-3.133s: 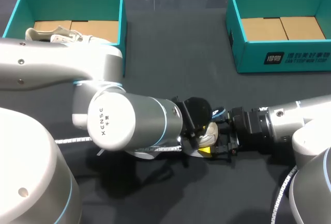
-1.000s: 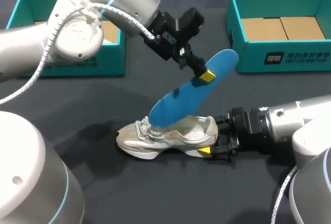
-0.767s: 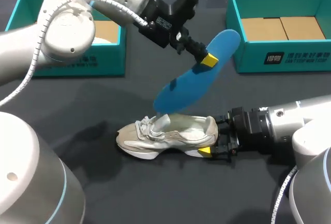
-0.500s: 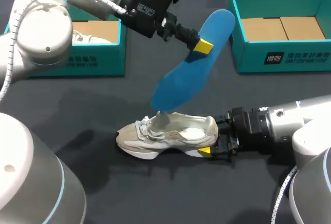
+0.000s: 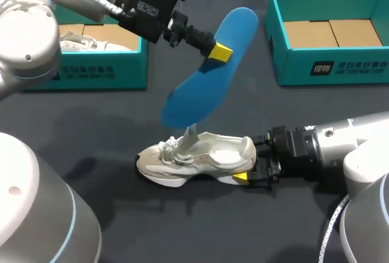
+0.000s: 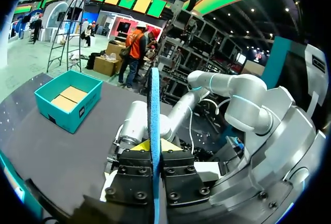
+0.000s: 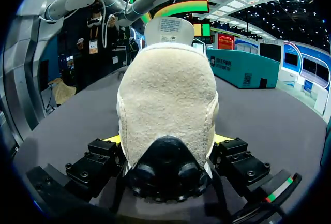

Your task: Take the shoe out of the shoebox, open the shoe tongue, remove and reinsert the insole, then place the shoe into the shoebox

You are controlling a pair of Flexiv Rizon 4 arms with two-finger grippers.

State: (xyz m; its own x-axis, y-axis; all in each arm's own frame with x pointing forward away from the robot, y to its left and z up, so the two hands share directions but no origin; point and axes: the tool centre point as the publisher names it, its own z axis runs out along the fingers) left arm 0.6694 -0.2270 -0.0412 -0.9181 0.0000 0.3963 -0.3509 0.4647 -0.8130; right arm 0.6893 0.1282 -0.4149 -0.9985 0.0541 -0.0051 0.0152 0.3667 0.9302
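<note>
- The left fingers (image 5: 217, 51) are closed narrowly on the blue insole (image 5: 205, 76); the left wrist view shows it edge-on, pinched from both sides.
- The insole hangs tilted in the air, clear of the shoe (image 5: 203, 157), its lower end just above the raised tongue (image 5: 189, 138).
- The right fingers (image 5: 241, 177) clamp the shoe's heel from both sides, as the right wrist view shows, steadying it on the table (image 5: 91, 129).
- The shoe stands upright, well apart from both teal shoeboxes. The left shoebox (image 5: 85, 71) holds another shoe, and the right shoebox (image 5: 331, 68) shows only cardboard.
- Done, by my reading: shoe taken out, tongue opened, insole pulled out.
- Left to do: slide the insole back in toe-first, seat it flat, then place the shoe into a shoebox.
</note>
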